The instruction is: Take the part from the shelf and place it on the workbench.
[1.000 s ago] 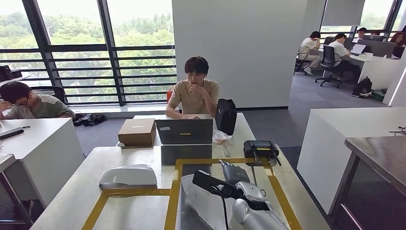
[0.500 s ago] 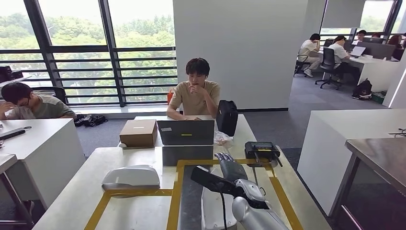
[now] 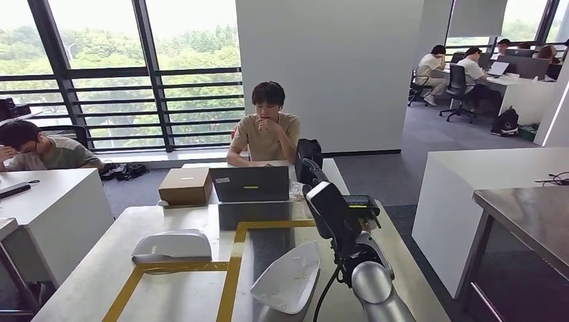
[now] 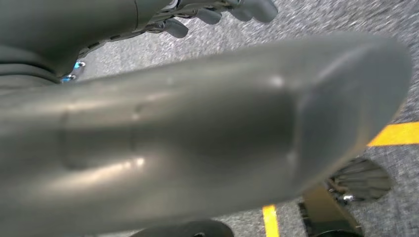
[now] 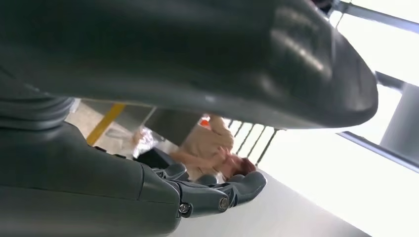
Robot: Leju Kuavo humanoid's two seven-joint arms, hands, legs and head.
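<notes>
Nearest in, the white curved part [image 3: 288, 278] lies on the workbench [image 3: 100, 268] inside the yellow tape frame [image 3: 181, 267], possibly tipped on one edge. Just beyond it, above the frame's far side, the right hand [image 3: 323, 201] hangs empty, fingers spread. Best to draw it straight up, clear of the rim. The left hand [image 4: 173, 123] is empty too.

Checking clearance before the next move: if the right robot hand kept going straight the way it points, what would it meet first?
Probably the black bag just beyond the right robot hand, past the laptop; depth is uncertain.
</notes>
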